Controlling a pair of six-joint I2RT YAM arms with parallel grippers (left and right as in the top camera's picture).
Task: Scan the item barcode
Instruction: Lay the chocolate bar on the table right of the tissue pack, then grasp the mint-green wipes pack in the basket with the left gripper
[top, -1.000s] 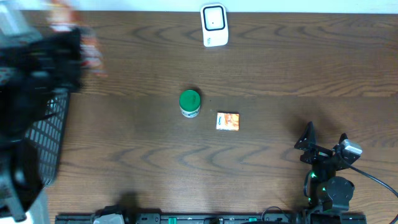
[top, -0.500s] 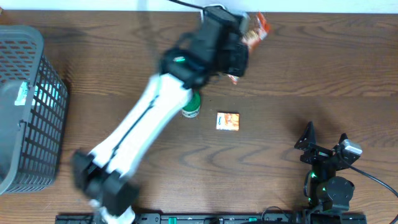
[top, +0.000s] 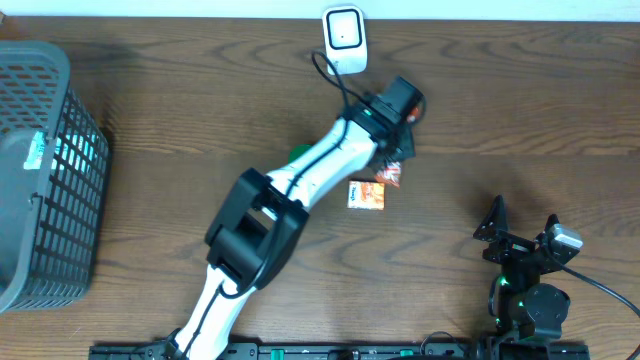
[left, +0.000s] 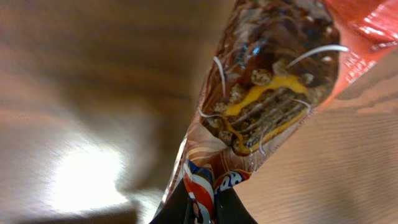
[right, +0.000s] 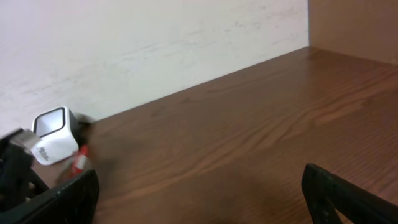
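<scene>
My left gripper (top: 398, 148) is shut on a red and brown snack packet (top: 392, 173), held just in front and to the right of the white barcode scanner (top: 344, 40). In the left wrist view the packet (left: 273, 81) hangs out from my gripper (left: 202, 208), pinched near its middle between the black fingers. The right gripper (top: 520, 228) rests open near the front right of the table with nothing in it. From the right wrist view the gripper (right: 202, 199) is wide open, and the scanner (right: 53, 137) and a red bit of the packet (right: 79, 160) show far left.
A small orange box (top: 366, 195) lies just below the held packet. A green-lidded jar (top: 298, 153) is mostly hidden under my left arm. A dark wire basket (top: 50, 170) with a grey item inside stands at the left edge.
My left arm swung from the basket across to the scanner with the packet, then brought it down and toward the front, above the orange box. The right arm stayed still.
</scene>
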